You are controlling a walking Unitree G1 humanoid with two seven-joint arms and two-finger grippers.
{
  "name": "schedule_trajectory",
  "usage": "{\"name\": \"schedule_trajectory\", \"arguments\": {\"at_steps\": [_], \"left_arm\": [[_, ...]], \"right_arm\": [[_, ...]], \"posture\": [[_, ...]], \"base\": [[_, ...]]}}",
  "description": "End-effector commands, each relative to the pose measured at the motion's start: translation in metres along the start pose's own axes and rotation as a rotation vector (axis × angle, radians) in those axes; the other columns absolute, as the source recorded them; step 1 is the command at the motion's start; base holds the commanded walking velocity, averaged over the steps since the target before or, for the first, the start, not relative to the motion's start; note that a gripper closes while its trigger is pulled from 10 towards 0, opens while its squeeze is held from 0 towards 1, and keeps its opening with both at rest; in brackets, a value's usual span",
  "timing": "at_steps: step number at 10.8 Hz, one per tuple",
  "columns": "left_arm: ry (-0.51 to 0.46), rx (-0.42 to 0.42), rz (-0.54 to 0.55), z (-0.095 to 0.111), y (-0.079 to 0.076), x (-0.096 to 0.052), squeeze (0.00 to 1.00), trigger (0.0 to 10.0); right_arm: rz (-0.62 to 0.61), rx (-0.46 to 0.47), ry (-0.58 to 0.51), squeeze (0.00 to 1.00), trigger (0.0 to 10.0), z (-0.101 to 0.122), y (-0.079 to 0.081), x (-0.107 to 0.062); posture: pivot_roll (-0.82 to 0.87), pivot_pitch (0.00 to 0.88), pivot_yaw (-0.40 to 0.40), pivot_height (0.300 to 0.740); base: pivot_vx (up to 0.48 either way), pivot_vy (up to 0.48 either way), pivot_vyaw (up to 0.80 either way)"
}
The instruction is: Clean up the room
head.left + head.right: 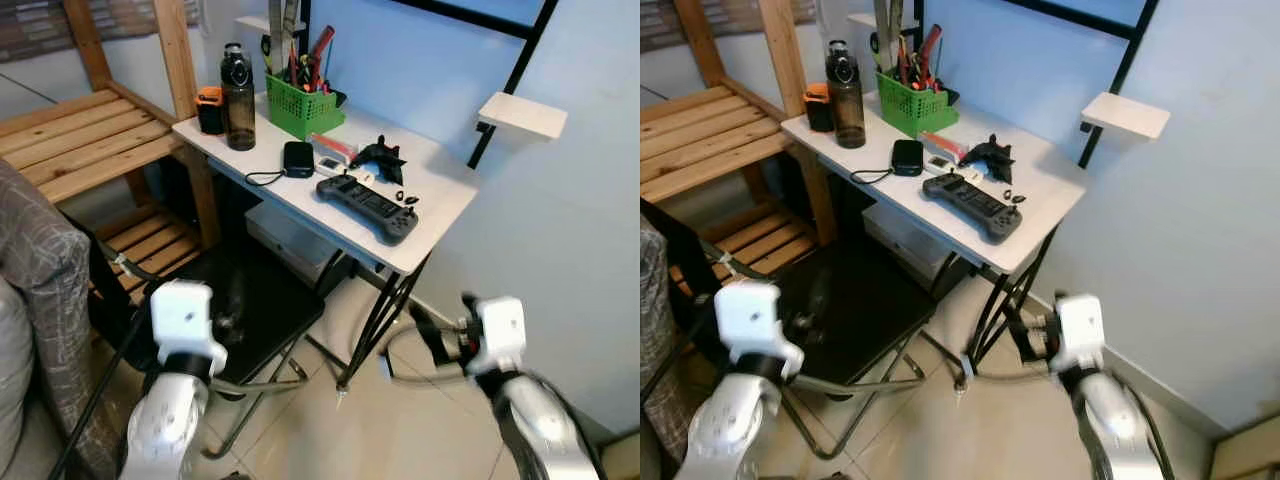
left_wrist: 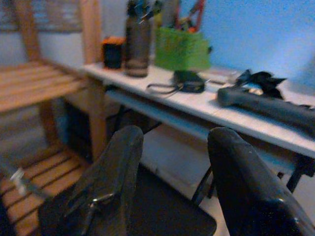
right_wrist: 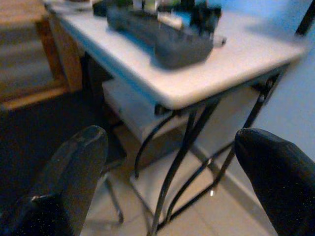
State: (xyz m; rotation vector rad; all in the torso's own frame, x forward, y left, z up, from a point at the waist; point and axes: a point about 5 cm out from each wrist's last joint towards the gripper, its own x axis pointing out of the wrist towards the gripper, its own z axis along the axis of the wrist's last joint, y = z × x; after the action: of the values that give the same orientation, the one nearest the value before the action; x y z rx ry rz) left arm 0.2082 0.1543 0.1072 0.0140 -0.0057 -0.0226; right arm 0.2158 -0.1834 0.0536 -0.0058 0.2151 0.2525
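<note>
Both my claws, left claw and right claw, hung spread and empty below the cluttered bench, free to grasp.

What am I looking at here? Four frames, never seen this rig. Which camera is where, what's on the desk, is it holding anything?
It is a walking humanoid robot with two silver arms, each ending in two long black fingers. The two wide pictures come from a stereo camera on its head, looking forward and down. The other two come from cameras on the wrists, looking along the fingers.

The left gripper and the right gripper are both open and hold nothing, low in front of the white desk.

On the desk are a green basket of tools, a dark bottle, a black and orange cup, a small black box with a cord, and a long grey game controller. A black chair stands under the desk, and wooden shelves are to the left.
</note>
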Motion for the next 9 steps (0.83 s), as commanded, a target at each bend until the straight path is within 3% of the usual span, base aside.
{"name": "schedule_trajectory", "arguments": {"at_steps": [1, 3, 9], "left_arm": [[-0.002, 0.013, -0.004, 0.0012, 0.0010, 0.0002, 0.00, 10.0], [-0.024, 0.052, -0.035, 0.0026, -0.0022, 0.0011, 0.00, 10.0], [-0.028, 0.035, 0.010, 0.0023, 0.0016, 0.0028, 0.00, 10.0]], "right_arm": [[0.009, -0.018, -0.004, 0.05, 10.0, 0.0032, -0.0022, -0.0027], [0.065, -0.063, 0.007, 0.05, 10.0, 0.0029, 0.0033, -0.0001], [0.053, -0.076, 0.008, 0.05, 10.0, 0.0025, 0.0017, 0.0049]], "posture": [[0.07, 0.000, -0.054, 0.740], [0.07, 0.000, -0.053, 0.740], [0.08, 0.000, -0.057, 0.740]], "base": [[0.000, 0.000, 0.00], [0.000, 0.000, 0.00], [0.000, 0.000, 0.00]]}}
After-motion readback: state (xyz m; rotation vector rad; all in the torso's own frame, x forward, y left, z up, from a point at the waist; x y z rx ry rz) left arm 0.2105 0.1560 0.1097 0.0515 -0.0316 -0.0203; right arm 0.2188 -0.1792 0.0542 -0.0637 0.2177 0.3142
